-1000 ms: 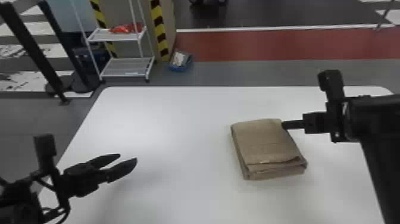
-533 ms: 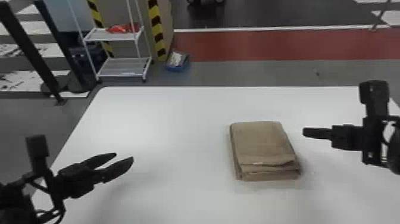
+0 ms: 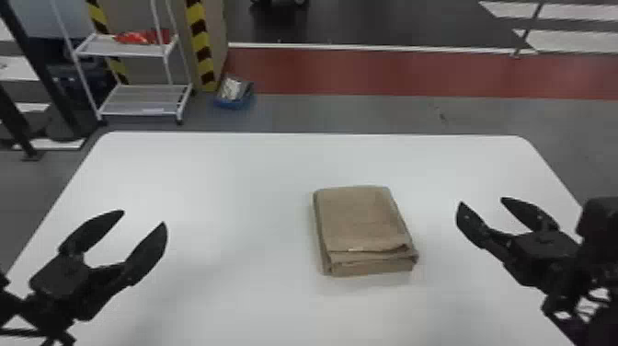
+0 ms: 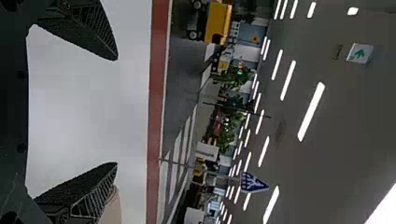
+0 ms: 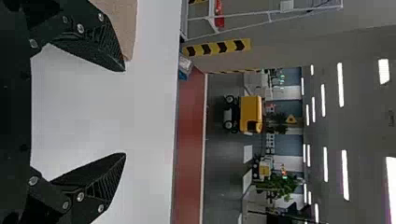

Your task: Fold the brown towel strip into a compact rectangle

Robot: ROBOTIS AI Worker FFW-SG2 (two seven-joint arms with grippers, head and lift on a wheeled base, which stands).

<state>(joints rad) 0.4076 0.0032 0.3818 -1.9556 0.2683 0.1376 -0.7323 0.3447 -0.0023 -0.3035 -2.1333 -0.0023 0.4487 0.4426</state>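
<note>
The brown towel strip [image 3: 361, 221] lies folded into a thick, compact rectangle right of the table's middle, its layered edge toward the robot. My left gripper [image 3: 143, 217] is well to the left of it, open and holding nothing; its spread fingers also show in the left wrist view, the gripper [image 4: 116, 112] framing bare tabletop, with a bit of towel [image 4: 111, 207] past one finger. On the towel's right, apart from it, my right gripper [image 3: 480, 200] is open. In the right wrist view the gripper [image 5: 125, 112] has nothing between its fingers, and the towel [image 5: 122, 23] shows beyond one of them.
The white table [image 3: 239, 184] carries the towel. Beyond its far left edge stand a white shelf rack [image 3: 142, 99] and a blue bin [image 3: 234, 94] on the floor. A striped post [image 3: 201, 46] rises beside the rack.
My right gripper has pulled away from the towel to the right, turned, and its fingers now show spread. The left one has turned, its fingers now pointing more forward. The towel has settled flatter.
</note>
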